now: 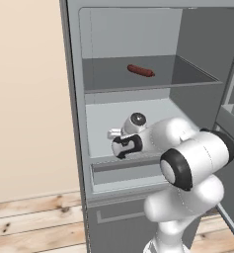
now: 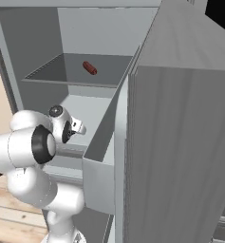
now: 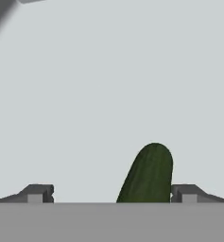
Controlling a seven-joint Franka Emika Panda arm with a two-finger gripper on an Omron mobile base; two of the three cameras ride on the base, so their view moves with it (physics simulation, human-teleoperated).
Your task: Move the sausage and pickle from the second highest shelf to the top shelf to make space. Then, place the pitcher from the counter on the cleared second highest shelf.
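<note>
The red-brown sausage (image 1: 140, 70) (image 2: 89, 68) lies on the shaded top shelf (image 1: 108, 81) (image 2: 50, 76) of the open fridge. Lower down, my gripper (image 1: 116, 134) (image 2: 79, 127) (image 3: 112, 193) reaches in over the pale second highest shelf (image 1: 101, 121) (image 2: 92, 111). It is open. In the hand view the dark green pickle (image 3: 149, 175) lies on that shelf between the fingertips, close beside the right one (image 3: 186, 193) and well apart from the left one (image 3: 37, 193). The pitcher and the counter are out of view.
The fridge door (image 2: 180, 142) stands open at the right, with bins (image 1: 232, 116) on its inner side. A drawer front (image 1: 123, 170) sits just under my hand. A beige wall (image 1: 24, 99) and a wood floor (image 1: 29, 217) lie to the left.
</note>
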